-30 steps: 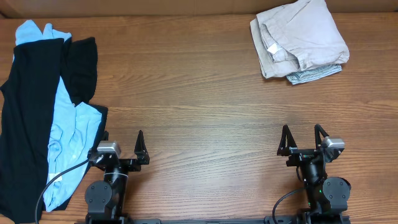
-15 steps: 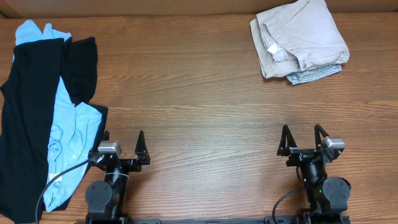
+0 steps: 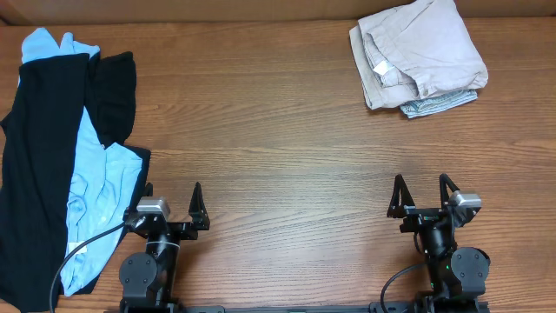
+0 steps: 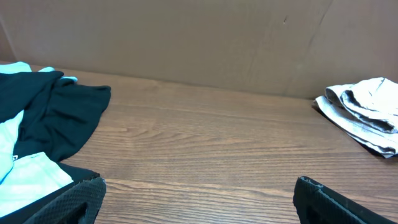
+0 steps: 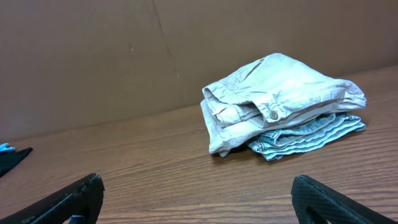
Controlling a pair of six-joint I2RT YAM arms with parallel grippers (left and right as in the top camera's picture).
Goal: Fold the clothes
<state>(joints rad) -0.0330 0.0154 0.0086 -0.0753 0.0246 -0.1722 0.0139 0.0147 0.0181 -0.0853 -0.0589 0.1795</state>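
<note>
- The left end effector [image 3: 171, 198] and right end effector [image 3: 421, 189] sit at the lower edge of the frame, fingers spread apart and holding nothing, likely parked clear of the work
- The khaki trousers [image 3: 426, 48] lie folded at the upper right of the table [image 3: 278, 122], stacked on a pale denim garment [image 3: 439, 104], which suggests a finished pile; their waistband [image 3: 369, 56] faces left
- The black garment [image 3: 39, 148] and light-blue garment [image 3: 100, 187] sprawl unfolded along the left edge, long axes running top to bottom, probably awaiting folding
</note>
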